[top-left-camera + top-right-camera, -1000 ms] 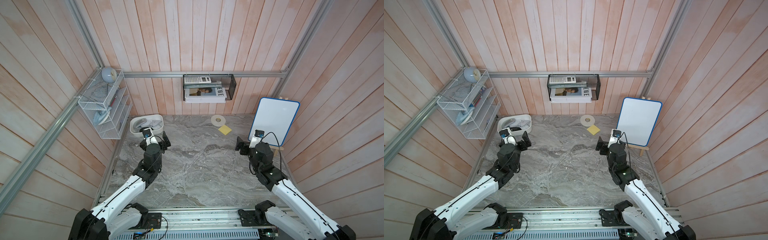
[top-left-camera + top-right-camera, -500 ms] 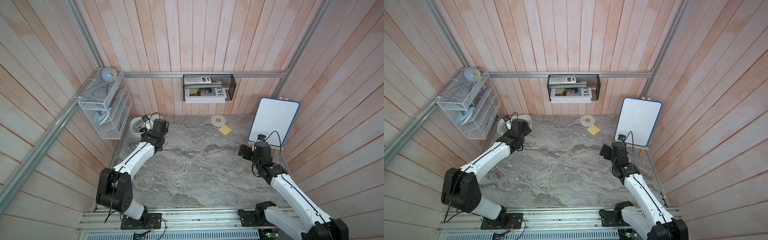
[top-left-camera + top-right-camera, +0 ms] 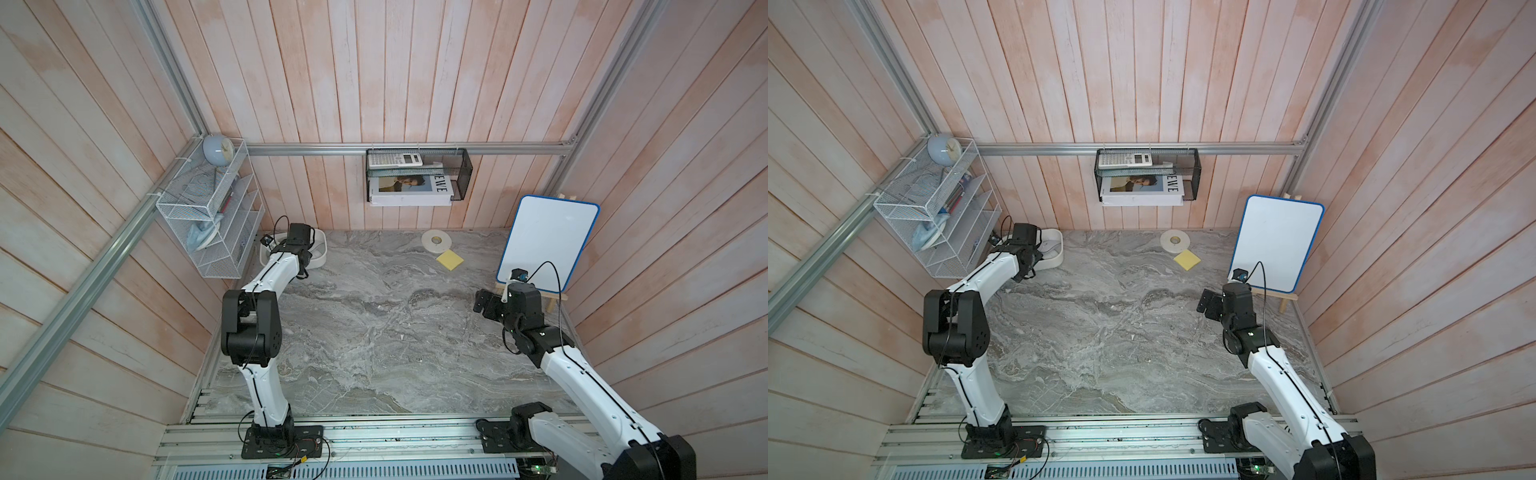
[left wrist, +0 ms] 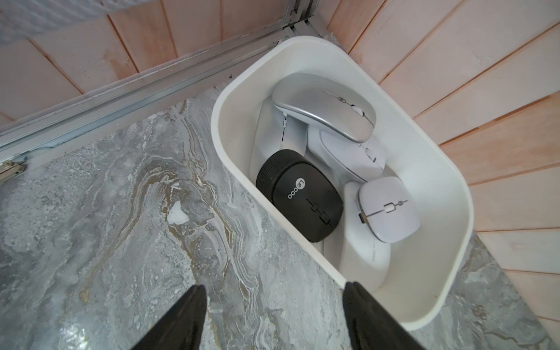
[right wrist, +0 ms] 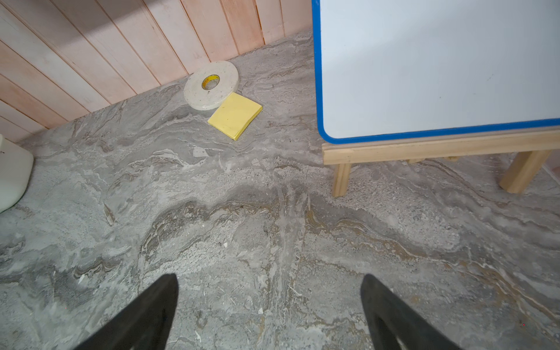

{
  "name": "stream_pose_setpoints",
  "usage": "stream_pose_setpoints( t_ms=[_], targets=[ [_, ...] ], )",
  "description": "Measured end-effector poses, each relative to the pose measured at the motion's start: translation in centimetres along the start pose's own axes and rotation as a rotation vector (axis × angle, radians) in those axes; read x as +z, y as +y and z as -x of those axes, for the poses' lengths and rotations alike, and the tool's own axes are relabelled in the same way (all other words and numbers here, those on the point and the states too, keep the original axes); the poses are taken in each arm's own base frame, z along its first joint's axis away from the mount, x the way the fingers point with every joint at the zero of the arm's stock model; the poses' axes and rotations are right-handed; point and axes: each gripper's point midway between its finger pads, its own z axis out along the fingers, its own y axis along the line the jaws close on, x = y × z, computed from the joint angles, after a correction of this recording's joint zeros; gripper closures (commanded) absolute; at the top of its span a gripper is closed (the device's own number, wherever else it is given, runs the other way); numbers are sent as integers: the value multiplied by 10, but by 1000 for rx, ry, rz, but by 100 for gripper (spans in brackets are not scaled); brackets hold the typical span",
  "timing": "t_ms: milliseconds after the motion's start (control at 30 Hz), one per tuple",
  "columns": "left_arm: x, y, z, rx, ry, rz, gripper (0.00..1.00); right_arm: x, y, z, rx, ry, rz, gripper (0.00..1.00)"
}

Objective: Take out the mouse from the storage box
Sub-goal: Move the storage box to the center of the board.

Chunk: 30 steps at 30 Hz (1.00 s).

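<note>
Left wrist view: I am looking down on the white, rounded-rectangular plastic storage box (image 4: 436, 188). It sits on the grey marbled tabletop (image 4: 121, 212) in the corner where the pink plank walls meet, and fills the right half of the frame. Several mice lie piled inside it. A black mouse marked Lecoo (image 4: 300, 195) lies against the wall nearest the frame's centre, and a flat silver mouse (image 4: 324, 106) lies above it in the frame. A small white mouse (image 4: 389, 209) is at the right, and another white mouse (image 4: 351, 154) lies partly under the silver one.

My left tool (image 4: 274, 286) is at the bottom edge with its jaws apart, gripping nothing. One black finger is over bare tabletop and the other is over the box's near rim.

In a top view the box (image 3: 320, 255) is at the upper left of the tabletop, just beside the white wire rack (image 3: 212, 216), with the left arm's wrist above it.

In the right wrist view my right tool (image 5: 269, 277) is spread wide over bare tabletop and holds nothing. Towards the top of that frame a white tape roll (image 5: 211, 85) lies just beside a yellow sticky-note pad (image 5: 235, 115), and a blue-framed whiteboard (image 5: 439, 60) fills the upper right.
</note>
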Motion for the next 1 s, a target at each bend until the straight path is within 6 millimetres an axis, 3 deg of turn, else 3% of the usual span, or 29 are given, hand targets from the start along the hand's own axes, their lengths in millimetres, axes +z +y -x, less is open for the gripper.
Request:
stream_pose_setpoints(
  t_ms=[233,533,767,1000],
  targets=[
    [20,-6,9,-78,49,-15,32,6,2,-7,-4,34,10,2],
    [43,-11,-5,-98,120,4,33,9,4,-8,-4,39,16,2],
    [59,-5,-16,-110,159,37,41,11,6,-11,-2,50,27,2],
    [64,-7,-14,-120,166,32,50,14,7,-12,-1,55,32,2]
  ],
)
